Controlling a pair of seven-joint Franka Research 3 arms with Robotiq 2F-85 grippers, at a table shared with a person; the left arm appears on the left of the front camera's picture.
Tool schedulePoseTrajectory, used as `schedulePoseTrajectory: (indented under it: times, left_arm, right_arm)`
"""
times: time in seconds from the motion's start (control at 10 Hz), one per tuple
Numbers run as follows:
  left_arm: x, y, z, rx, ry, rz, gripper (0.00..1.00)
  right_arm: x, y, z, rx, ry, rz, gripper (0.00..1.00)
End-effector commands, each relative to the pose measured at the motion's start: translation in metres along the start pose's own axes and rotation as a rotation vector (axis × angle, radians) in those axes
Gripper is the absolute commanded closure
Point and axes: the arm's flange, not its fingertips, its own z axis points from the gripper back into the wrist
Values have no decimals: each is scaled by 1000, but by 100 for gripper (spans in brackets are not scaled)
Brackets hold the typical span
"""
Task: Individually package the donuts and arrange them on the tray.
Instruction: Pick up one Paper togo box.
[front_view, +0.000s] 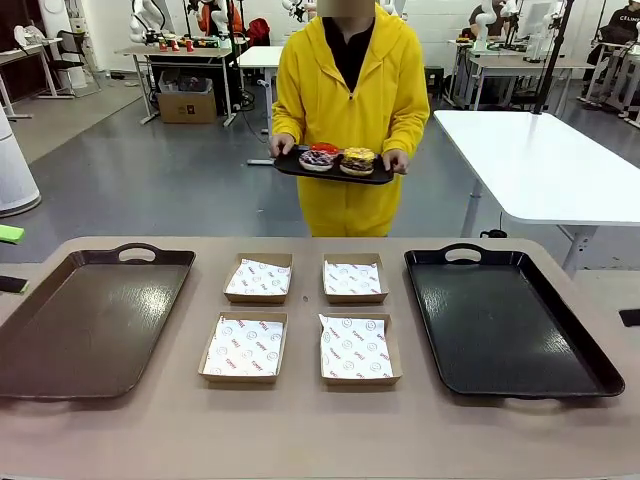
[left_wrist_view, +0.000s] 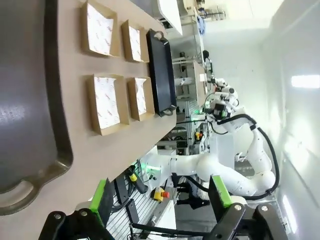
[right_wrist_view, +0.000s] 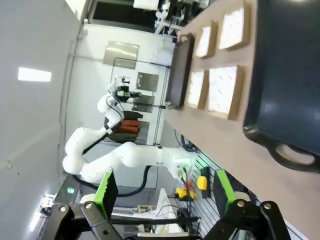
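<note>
Donuts: the donuts (front_view: 357, 162) lie close together on a small tray (front_view: 335, 179), held in the air beyond the far edge of the surface, well apart from both pincers; a red one (front_view: 324, 149) at the back; a dark sprinkled one (front_view: 317, 160) just in front of it; a yellow-crumbed one (front_view: 359, 155) beside them toward picture right; whether a brown one lies under the yellow I cannot tell

Person: stands at the far side in a yellow hooded top (front_view: 350, 90); grips the small tray by its ends, one hand (front_view: 283, 146) at picture left, the other hand (front_view: 398, 160) at picture right

Surface: tan surface (front_view: 300, 435); a brown tray (front_view: 85, 320) lies on the robot's left, a black tray (front_view: 505, 320) on its right; each shows a handle at its far end

Boxes: four shallow cardboard boxes (front_view: 245, 347) in two rows of two between the big trays; each lined with printed white paper; none touching another

Left pincer: the left pincer (left_wrist_view: 160, 197) hangs in the air, touching nothing; its green-padded fingers (left_wrist_view: 100, 200) are spread wide with nothing between them; beyond it come the brown tray, the boxes, then the black tray; the right arm (left_wrist_view: 235, 175) shows farther off

Right pincer: the right pincer (right_wrist_view: 165, 192) likewise hangs in the air; jaws wide apart, gripping nothing; the black tray lies nearest it, then the boxes, then the brown tray; the left arm (right_wrist_view: 115, 155) stands beyond
</note>
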Motion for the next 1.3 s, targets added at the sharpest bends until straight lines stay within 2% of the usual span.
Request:
schedulePoseTrajectory:
  times: [0.0, 0.5, 0.6, 0.7, 1.2]
  left_arm:
    - [0, 18, 16, -46, -57, 23, 0]
    - [-24, 57, 66, -99, -182, 81, 0]
    - [-25, 50, 67, -96, -173, 49, 0]
    - [-25, 55, 60, -76, -167, 108, 0]
    - [-25, 55, 60, -76, -167, 108, 0]
  right_arm:
    - [-57, -6, -49, -32, 20, 28, 0]
    - [-57, -3, -49, -46, 8, 23, 0]
    - [-56, 2, -54, -78, 6, 28, 0]
    - [-7, -6, 2, -45, 25, 5, 0]
    - [-7, -6, 2, -45, 25, 5, 0]
